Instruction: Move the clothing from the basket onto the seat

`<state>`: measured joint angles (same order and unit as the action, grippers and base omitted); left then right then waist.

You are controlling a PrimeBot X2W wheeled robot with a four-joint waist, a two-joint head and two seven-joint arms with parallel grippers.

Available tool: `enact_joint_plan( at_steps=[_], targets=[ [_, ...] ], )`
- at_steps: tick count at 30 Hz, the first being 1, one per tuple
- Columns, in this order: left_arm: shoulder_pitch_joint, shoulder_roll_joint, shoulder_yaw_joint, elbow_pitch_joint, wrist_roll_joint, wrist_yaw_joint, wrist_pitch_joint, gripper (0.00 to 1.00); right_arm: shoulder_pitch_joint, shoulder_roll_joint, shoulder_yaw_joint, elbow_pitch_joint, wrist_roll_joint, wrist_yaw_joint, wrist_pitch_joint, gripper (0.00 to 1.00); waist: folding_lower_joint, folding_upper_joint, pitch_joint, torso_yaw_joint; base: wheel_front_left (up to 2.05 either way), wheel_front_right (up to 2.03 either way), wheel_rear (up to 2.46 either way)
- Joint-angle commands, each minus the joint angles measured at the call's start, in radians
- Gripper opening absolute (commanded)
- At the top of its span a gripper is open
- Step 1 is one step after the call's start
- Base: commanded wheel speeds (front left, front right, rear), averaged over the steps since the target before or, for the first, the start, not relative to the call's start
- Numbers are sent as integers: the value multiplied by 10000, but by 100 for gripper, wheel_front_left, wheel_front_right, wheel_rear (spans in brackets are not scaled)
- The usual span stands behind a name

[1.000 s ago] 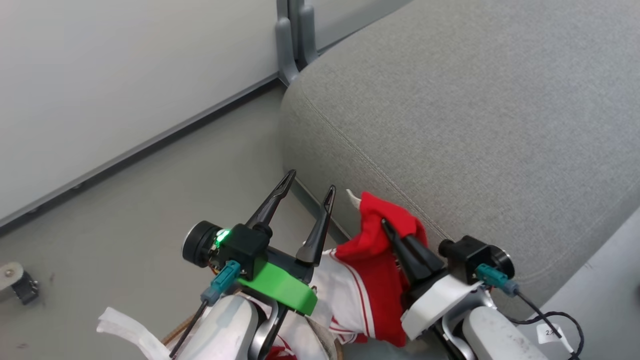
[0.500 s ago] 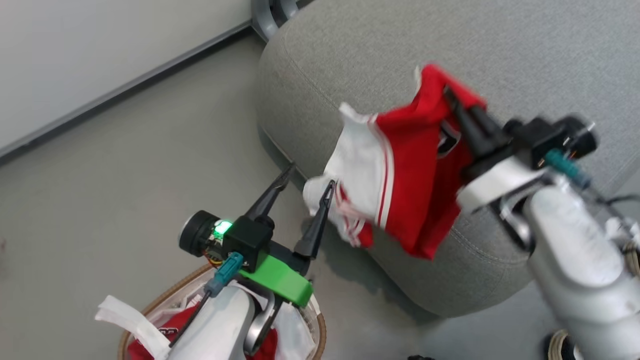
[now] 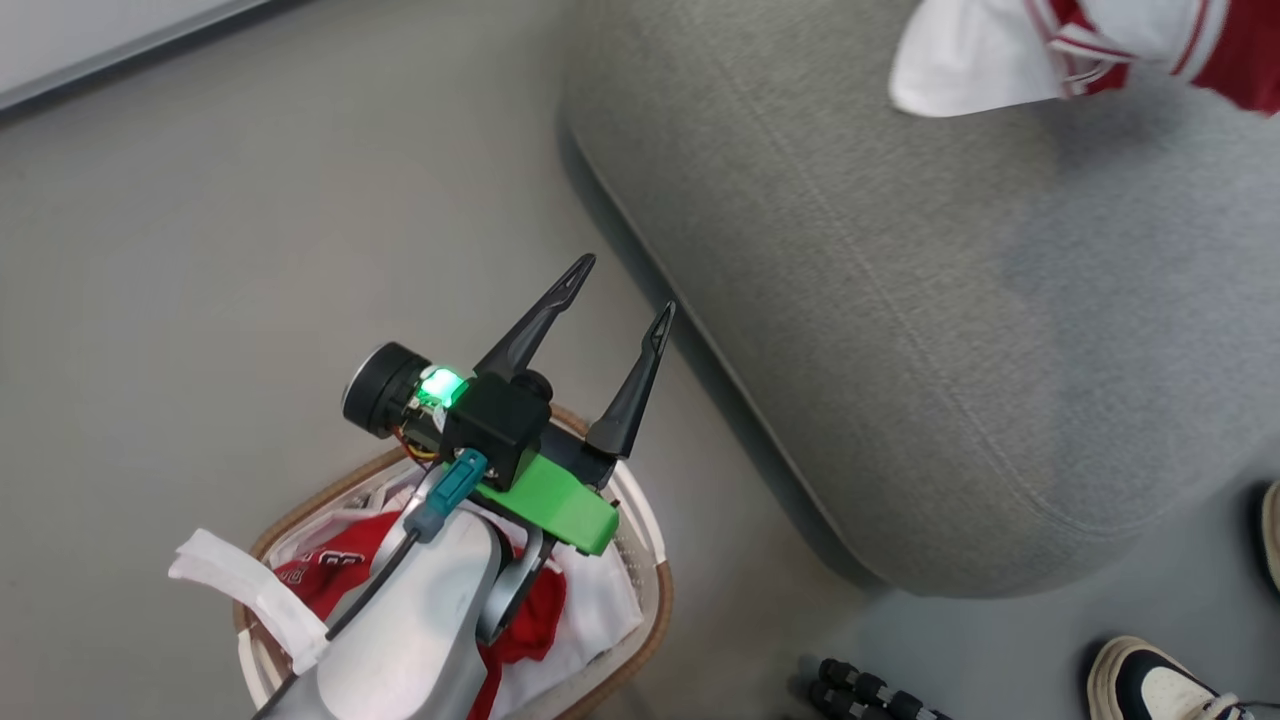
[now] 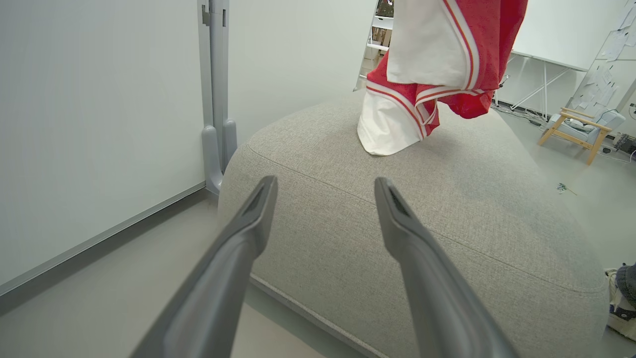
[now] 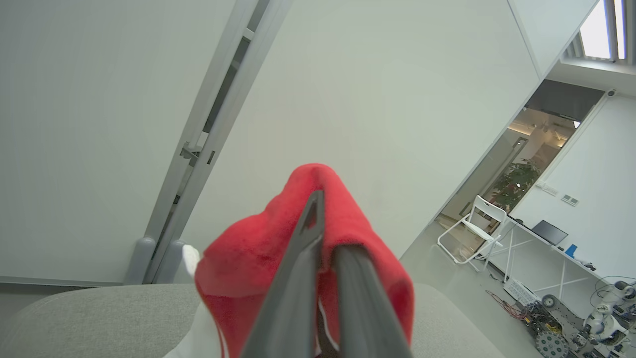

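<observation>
A red jersey with white trim (image 5: 248, 268) is pinched in my right gripper (image 5: 323, 223), which is shut on it and held high over the grey seat (image 5: 74, 318). In the left wrist view the jersey (image 4: 437, 74) hangs over the seat (image 4: 447, 209), its white hem down at about the cushion top. Its lower edge (image 3: 1000, 60) shows at the head view's top right. My left gripper (image 3: 625, 288) stands open and empty above the basket (image 3: 655, 560). More red clothing (image 3: 320, 585) lies in the basket, partly hidden by my left forearm.
The basket stands on the floor just left of the seat's (image 3: 900, 300) rounded corner. A person's shoes (image 3: 1150, 685) and a small black object (image 3: 870, 690) are on the floor at lower right. A wall with a grey post (image 4: 216, 99) stands behind the seat.
My right gripper has carried the jersey up from beside the basket to over the seat, leaving the head view. That view has shifted. The left gripper stays open over the basket.
</observation>
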<state>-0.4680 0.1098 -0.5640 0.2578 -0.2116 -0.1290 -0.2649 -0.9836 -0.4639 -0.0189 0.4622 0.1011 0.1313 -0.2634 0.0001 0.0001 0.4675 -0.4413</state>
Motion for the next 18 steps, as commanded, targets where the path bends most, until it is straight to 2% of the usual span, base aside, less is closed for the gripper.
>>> enact_joint_plan(
  at_steps=[1,9,16,17,18],
  targets=[
    [-270,57,-34,-22,73,-29,9,100,-74,29,-153,196,-196,-12,-20,0,-1,-1,829,860,0,0,0],
    [-506,122,-19,58,93,-29,7,100,809,874,-1083,978,-475,-12,-19,0,-1,-1,1265,1372,0,0,0],
    [-239,31,267,157,33,-30,8,100,2298,1592,-1381,1620,-681,-12,-19,0,-1,-1,907,1521,0,0,0],
    [-170,10,315,175,25,-31,9,100,2544,1689,-1470,1647,-706,-12,-19,15,-1,-1,796,1534,0,0,0],
    [-106,-6,362,193,21,-30,8,100,2757,1788,-1507,1657,-735,-12,-19,40,-1,-1,700,1538,0,0,0]
  ],
)
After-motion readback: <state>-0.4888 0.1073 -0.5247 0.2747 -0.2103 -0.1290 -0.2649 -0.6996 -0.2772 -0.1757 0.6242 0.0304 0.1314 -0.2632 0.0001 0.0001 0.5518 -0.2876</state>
